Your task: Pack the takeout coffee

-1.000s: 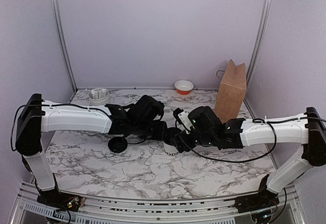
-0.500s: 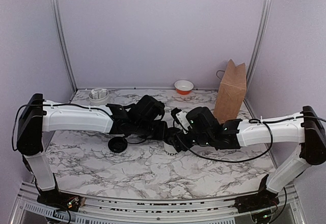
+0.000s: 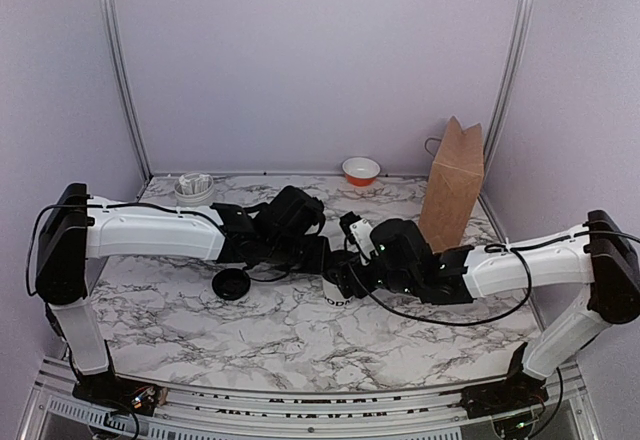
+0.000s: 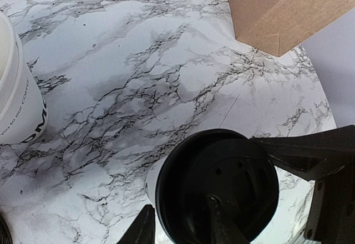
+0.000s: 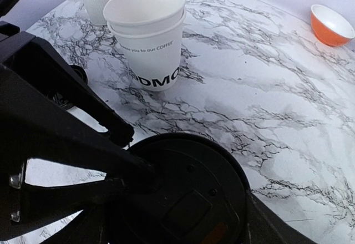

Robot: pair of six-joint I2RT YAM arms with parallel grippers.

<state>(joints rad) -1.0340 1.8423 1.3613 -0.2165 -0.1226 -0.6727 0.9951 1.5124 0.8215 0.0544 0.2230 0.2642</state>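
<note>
The takeout coffee cup, small, white, with dark lettering low on its side, stands mid-table with a black lid on top. The lid also shows in the right wrist view. My left gripper comes from the left. One of its fingers is outside the cup wall and the other lies on the lid, with the gripper part open. My right gripper comes from the right and is closed around the cup under the lid. One right finger touches the lid's edge; the other is hidden.
A stack of nested white cups stands just behind the cup, also seen in the left wrist view. A spare black lid lies at the left. A brown paper bag, an orange bowl and a white packet holder stand along the back.
The right arm has shifted a little left and its forearm sits lower. Both grippers stay at the lidded cup, which has not moved.
</note>
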